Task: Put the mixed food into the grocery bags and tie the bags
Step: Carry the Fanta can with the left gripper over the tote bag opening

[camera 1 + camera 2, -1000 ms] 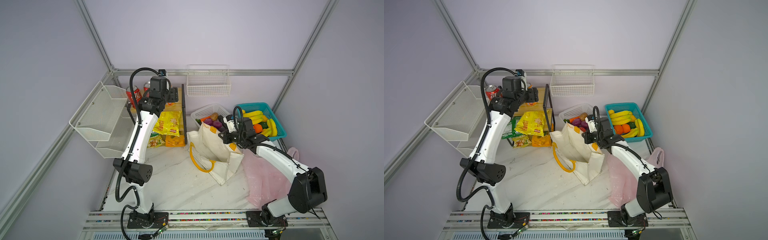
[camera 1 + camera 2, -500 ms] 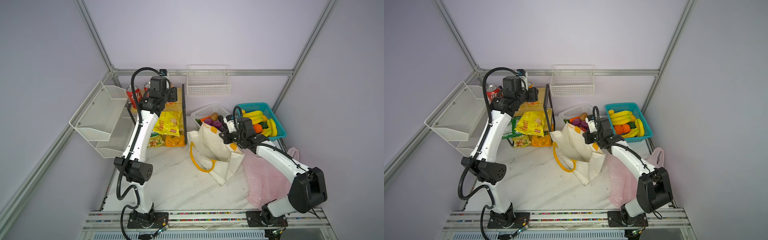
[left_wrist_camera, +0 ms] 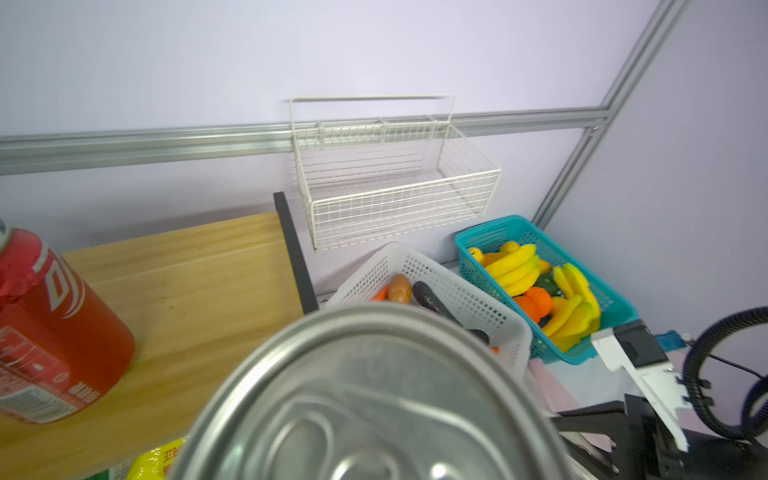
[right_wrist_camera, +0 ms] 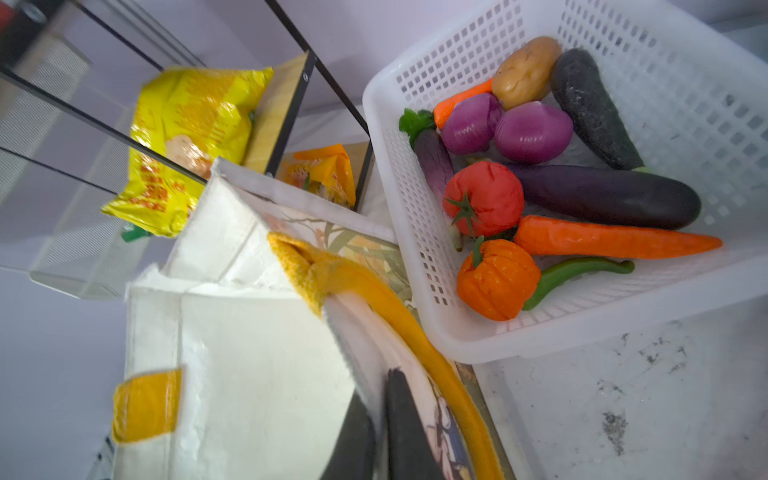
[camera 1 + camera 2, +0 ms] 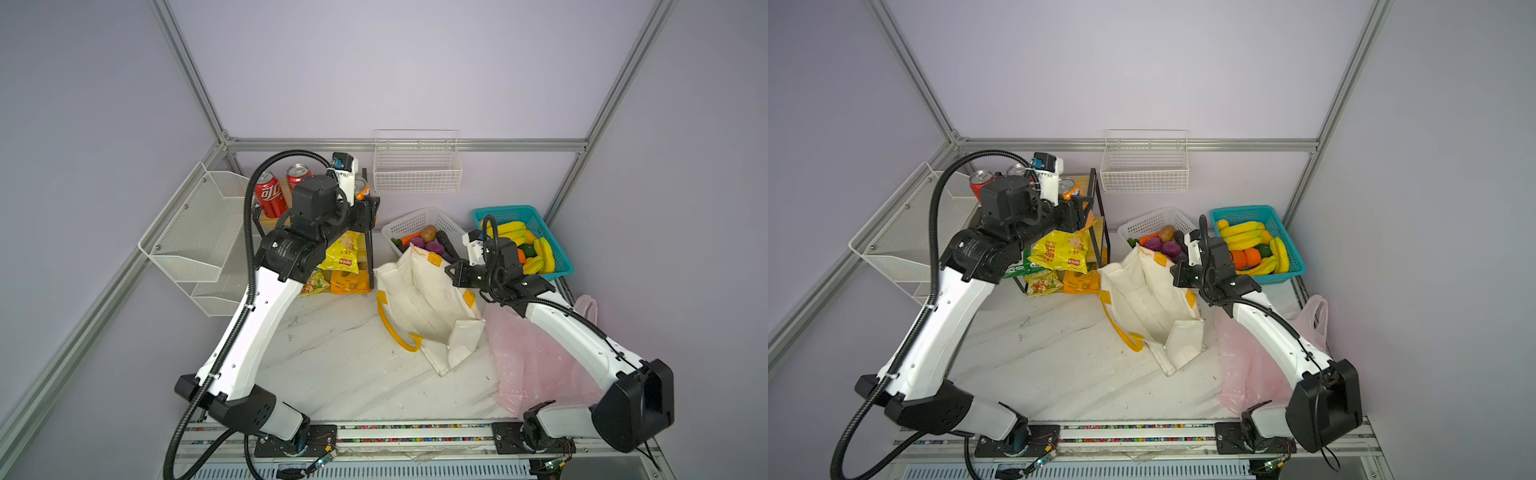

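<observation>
Up above the right edge of the wooden top shelf (image 3: 187,286) at the back left, away from the red cola cans (image 5: 270,198), is the orange aluminium soda can with the blue logo (image 5: 362,192). The left hand (image 5: 1079,209) is holding it. The can's silver pull-tab lid (image 3: 374,407) fills the left wrist view, but the fingers are out of shot. My guess on handling: thin-walled metal, smooth and a bit slippery, heavyish if full, and it dents if squeezed hard. So take it from the sides around the straight middle of the body, not the tapered rim. The right hand (image 4: 376,390) is pinched tight on the rim of the cream canvas tote with yellow-orange handles (image 5: 419,299), holding its mouth open above the tabletop (image 5: 332,365).
</observation>
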